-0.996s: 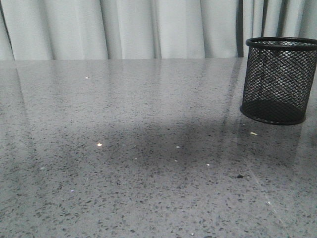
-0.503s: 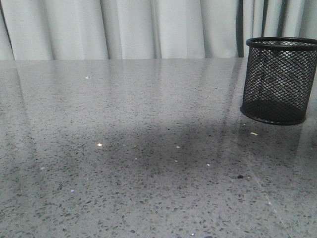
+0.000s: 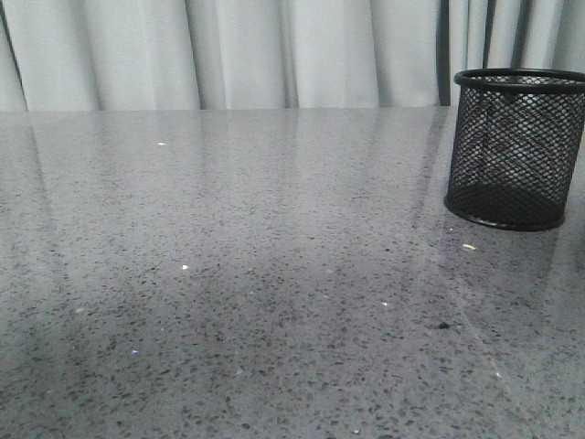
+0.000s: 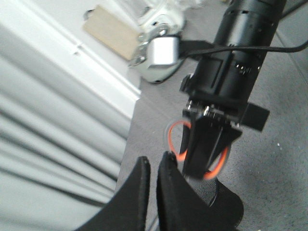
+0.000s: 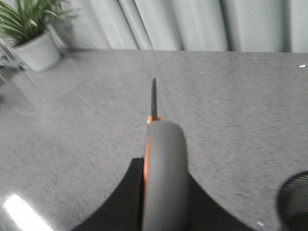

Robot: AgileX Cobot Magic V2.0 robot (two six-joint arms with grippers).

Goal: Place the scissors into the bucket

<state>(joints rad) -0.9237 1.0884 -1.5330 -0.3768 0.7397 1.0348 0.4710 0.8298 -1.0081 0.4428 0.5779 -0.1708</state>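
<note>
Pale curtains hang behind a speckled grey stone table (image 3: 256,274), and the broad shadow that darkened its middle a second ago has thinned and slid toward the near edge. My read: an arm overhead is travelling, carrying the load toward its goal. The scissors with dark grey handles lined orange (image 5: 161,163) are off the table, pinched in the right pincer (image 5: 161,211), slim dark blade (image 5: 154,96) pointing away over the stone. The left wrist view shows that pincer (image 4: 204,154) clamped across the orange loops. The black wire-mesh bucket (image 3: 515,146) stands at the far right, with no scissors visible inside. The left pincer (image 4: 151,192) holds nothing, its fingers nearly together.
</note>
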